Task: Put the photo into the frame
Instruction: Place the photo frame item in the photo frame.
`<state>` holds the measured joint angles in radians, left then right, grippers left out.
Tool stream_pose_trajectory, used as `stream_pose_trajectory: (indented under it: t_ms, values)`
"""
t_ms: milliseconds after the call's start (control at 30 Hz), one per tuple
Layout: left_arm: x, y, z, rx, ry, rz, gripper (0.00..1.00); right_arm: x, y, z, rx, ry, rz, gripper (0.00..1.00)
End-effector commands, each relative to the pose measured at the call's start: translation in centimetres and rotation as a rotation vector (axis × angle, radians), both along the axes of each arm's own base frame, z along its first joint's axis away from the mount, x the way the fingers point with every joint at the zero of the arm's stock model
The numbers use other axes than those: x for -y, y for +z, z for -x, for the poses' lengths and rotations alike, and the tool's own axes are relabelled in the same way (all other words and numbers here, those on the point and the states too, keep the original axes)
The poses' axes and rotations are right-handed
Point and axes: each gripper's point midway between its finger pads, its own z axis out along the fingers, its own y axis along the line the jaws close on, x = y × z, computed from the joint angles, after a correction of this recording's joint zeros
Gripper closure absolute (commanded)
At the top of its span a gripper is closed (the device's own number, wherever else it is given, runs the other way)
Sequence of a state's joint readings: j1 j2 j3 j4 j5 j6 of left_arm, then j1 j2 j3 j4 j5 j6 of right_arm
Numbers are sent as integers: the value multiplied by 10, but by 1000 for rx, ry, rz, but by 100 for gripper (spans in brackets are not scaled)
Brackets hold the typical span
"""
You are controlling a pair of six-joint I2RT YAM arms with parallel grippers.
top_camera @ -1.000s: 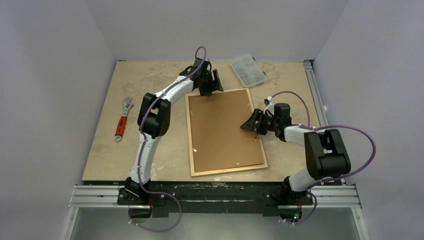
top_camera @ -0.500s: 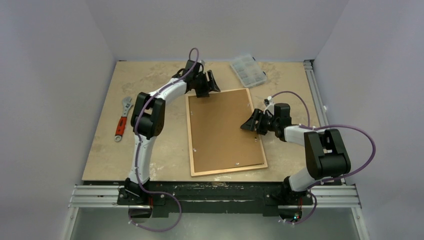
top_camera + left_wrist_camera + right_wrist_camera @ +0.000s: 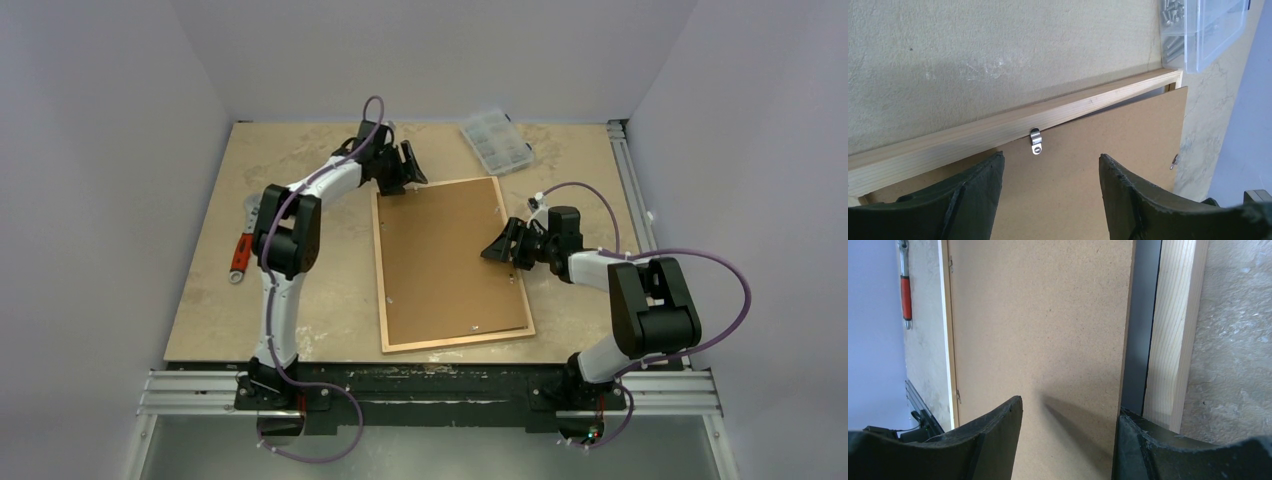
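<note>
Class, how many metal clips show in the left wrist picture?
2: one clip on the far rail of the frame, another at the right edge of the backing board. Others may be hidden.

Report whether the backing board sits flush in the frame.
Not flush: the right wrist view shows a dark gap between the flat brown backing board and the light wooden frame.

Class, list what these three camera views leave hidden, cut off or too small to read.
The photo: no view shows it; whether it lies under the flat brown backing board cannot be told.
Clear plastic parts box: cut by the left wrist view's edge; contents too small from above.
Red-handled wrench: upper end cut by the right wrist view's edge.
</note>
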<state>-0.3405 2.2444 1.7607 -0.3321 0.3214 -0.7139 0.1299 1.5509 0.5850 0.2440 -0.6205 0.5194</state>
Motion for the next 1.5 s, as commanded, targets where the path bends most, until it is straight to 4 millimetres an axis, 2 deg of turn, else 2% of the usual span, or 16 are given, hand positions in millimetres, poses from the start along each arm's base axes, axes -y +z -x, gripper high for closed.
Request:
stream_pose_trajectory:
  t_ms: [0, 367, 567, 700, 800, 933, 1067, 1200, 1400, 1467]
  values:
    - [3, 10, -14, 44, -3, -7, 33, -3, -12, 9, -43, 32, 17, 41]
    - [42, 12, -10, 24, -62, -28, 34, -2, -11, 9, -43, 30, 21, 41]
    - [46, 12, -1, 3, -91, -53, 34, -2, -11, 9, -43, 31, 24, 41]
    - [49, 19, 0, 20, -108, -35, 34, -2, -12, 9, -47, 33, 24, 41]
    - [50, 39, 2, 61, -118, -13, 33, -1, -15, 10, -62, 30, 33, 40]
    - [45, 97, 10, 172, -124, 25, 31, 1, -17, 9, -79, 13, 47, 35]
    - [36, 148, 32, 255, -137, 55, 30, 6, -11, 7, -87, -11, 81, 32]
    - [23, 178, 64, 286, -149, 59, 29, 13, -5, 7, -116, -36, 136, 24]
    - [-8, 183, 121, 249, -119, 9, 28, 24, 0, 7, -193, -49, 246, 21]
    - [-19, 176, 139, 227, -108, -17, 28, 29, 5, 7, -196, -67, 279, 19]
